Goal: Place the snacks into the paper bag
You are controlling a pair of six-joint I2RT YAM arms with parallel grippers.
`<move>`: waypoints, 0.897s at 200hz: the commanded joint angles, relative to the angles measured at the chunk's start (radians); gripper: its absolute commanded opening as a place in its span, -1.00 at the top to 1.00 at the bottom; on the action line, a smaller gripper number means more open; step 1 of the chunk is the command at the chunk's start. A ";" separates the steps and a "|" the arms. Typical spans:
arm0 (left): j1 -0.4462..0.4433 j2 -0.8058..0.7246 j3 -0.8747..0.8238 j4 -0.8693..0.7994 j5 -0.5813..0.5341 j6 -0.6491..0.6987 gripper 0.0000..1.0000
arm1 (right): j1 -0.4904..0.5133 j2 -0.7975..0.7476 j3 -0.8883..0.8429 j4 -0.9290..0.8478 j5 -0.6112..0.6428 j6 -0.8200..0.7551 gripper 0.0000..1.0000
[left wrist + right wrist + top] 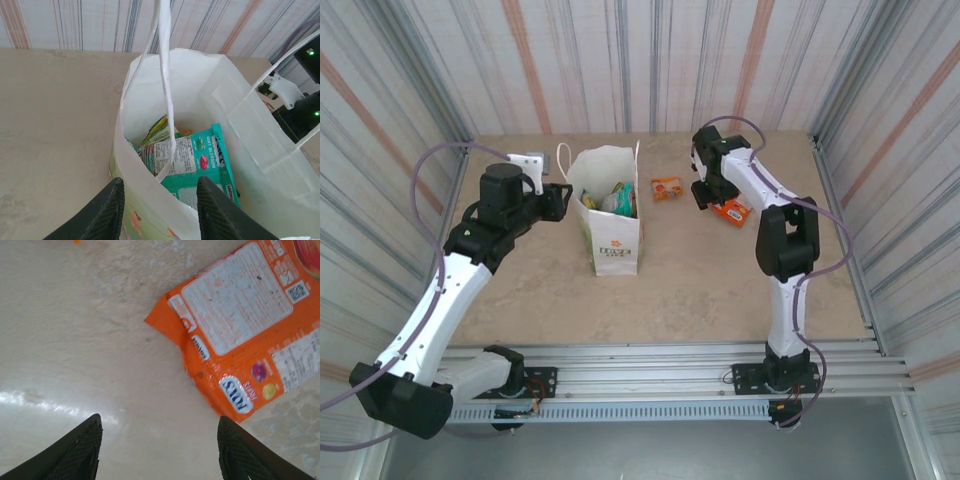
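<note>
Teal packet — inside paper bag.

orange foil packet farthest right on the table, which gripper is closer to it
Right. The right gripper hangs open just beside the orange foil packet; the left gripper is on the far side of the white paper bag.

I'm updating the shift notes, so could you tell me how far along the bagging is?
Done: several packets, including a teal packet, sit inside the bag. In hand: nothing gripped; the left claw straddles the bag's rim, the right claw hangs open over the table. Left: a small orange packet and an orange-white packet lie on the table.
</note>
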 commanded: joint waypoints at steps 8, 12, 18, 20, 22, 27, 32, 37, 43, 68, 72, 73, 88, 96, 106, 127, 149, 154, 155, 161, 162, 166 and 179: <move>0.006 -0.011 0.023 -0.040 -0.020 0.018 0.15 | -0.027 0.062 0.055 -0.028 0.036 -0.093 -0.24; 0.006 -0.008 0.025 -0.042 -0.019 0.016 0.15 | -0.028 0.068 0.058 -0.025 0.032 -0.099 -0.24; 0.006 -0.005 0.026 -0.047 -0.019 0.015 0.15 | -0.028 0.082 0.062 -0.021 0.028 -0.106 -0.24; 0.006 -0.004 0.026 -0.048 -0.020 0.014 0.15 | -0.028 0.085 0.063 -0.019 0.026 -0.109 -0.24; 0.006 -0.002 0.027 -0.048 -0.019 0.014 0.15 | -0.028 0.089 0.064 -0.018 0.024 -0.111 -0.25; 0.006 0.001 0.030 -0.052 -0.018 0.013 0.15 | -0.028 0.096 0.068 -0.016 0.017 -0.116 -0.24; 0.006 0.004 0.031 -0.054 -0.016 0.012 0.15 | -0.028 0.106 0.070 -0.015 0.009 -0.119 -0.24; 0.006 0.006 0.031 -0.057 -0.017 0.011 0.15 | -0.028 0.114 0.072 -0.011 0.007 -0.121 -0.24; 0.006 0.008 0.033 -0.059 -0.015 0.010 0.15 | -0.028 0.121 0.072 -0.006 0.006 -0.124 -0.24; 0.006 0.013 0.037 -0.063 -0.016 0.007 0.16 | -0.031 0.154 0.077 0.012 0.018 -0.135 -0.23; 0.006 0.014 0.037 -0.063 -0.016 0.008 0.16 | -0.032 0.158 0.078 0.018 0.016 -0.137 -0.23; 0.006 0.014 0.037 -0.063 -0.017 0.008 0.16 | -0.032 0.158 0.077 0.019 0.016 -0.137 -0.23; 0.006 0.020 0.043 -0.067 -0.009 0.005 0.17 | -0.034 0.169 0.077 0.039 0.011 -0.152 -0.21; 0.006 0.027 0.044 -0.072 -0.001 0.004 0.17 | -0.035 0.173 0.075 0.052 0.012 -0.160 -0.21; 0.005 0.034 0.050 -0.079 0.005 0.001 0.17 | -0.034 0.178 0.074 0.071 0.016 -0.170 -0.20; 0.000 0.046 0.059 -0.087 0.006 0.002 0.17 | -0.035 0.188 0.074 0.105 0.038 -0.191 -0.17; -0.006 0.047 0.059 -0.088 0.000 0.002 0.17 | -0.040 0.205 0.081 0.123 0.045 -0.202 -0.11; -0.007 0.047 0.059 -0.088 0.000 0.002 0.17 | -0.041 0.210 0.084 0.124 0.041 -0.203 -0.07; -0.007 0.047 0.059 -0.089 -0.001 0.002 0.17 | -0.042 0.211 0.085 0.125 0.041 -0.204 -0.07; -0.008 0.046 0.058 -0.090 -0.003 0.002 0.17 | -0.045 0.216 0.087 0.125 0.031 -0.204 -0.01; -0.009 0.046 0.057 -0.090 -0.003 0.002 0.17 | -0.045 0.217 0.087 0.125 0.030 -0.204 0.00; -0.009 0.046 0.057 -0.091 -0.005 0.002 0.17 | -0.048 0.220 0.088 0.125 0.021 -0.205 0.04; -0.010 0.047 0.057 -0.091 -0.008 0.002 0.18 | -0.050 0.233 0.094 0.116 -0.004 -0.207 0.14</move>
